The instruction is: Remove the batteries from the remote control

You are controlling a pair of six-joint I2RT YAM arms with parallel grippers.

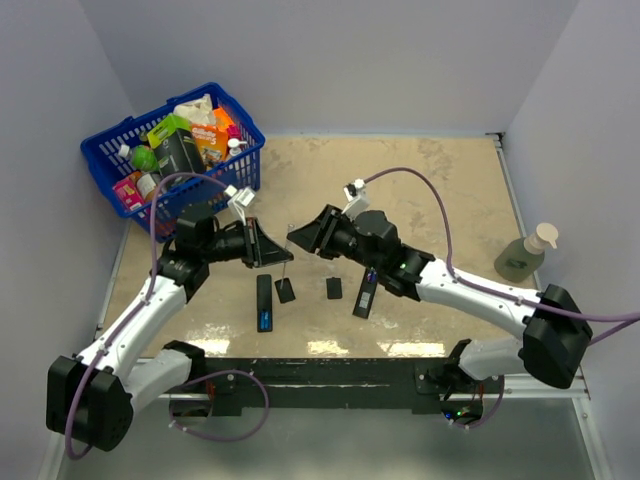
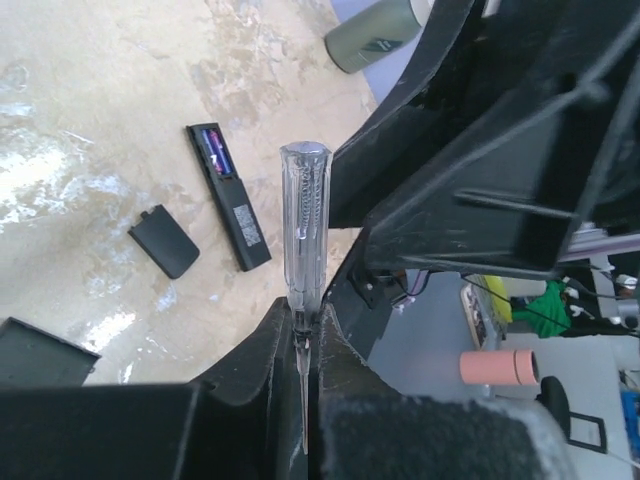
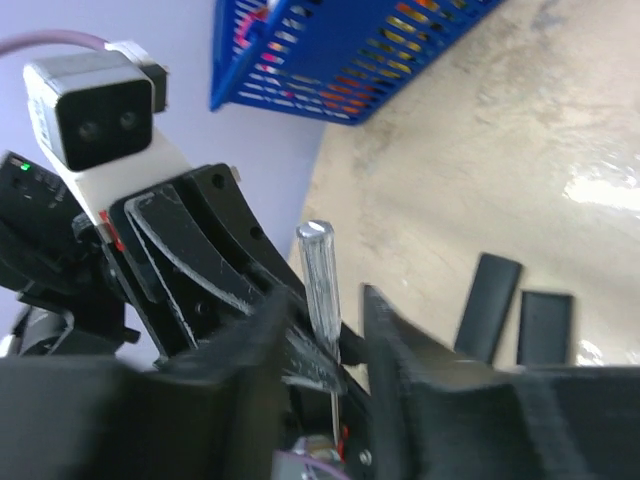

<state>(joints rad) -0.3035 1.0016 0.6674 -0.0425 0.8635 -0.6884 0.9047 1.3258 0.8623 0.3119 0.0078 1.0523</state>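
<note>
I see my left fingers [image 2: 252, 372] clamped on the screwdriver [image 2: 303, 225] shaft, my right fingers [image 3: 395, 325] parted around it.

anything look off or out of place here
Nothing spilled. Two remotes lie open, batteries inside, black covers loose beside them. Oddest: a clear-handled screwdriver held in mid-air by the left gripper, between the right gripper's open fingers.

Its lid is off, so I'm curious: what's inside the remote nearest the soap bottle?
Batteries, blue and purplish, lie in the remote's open compartment. Its closed casing hides everything else inside.
</note>
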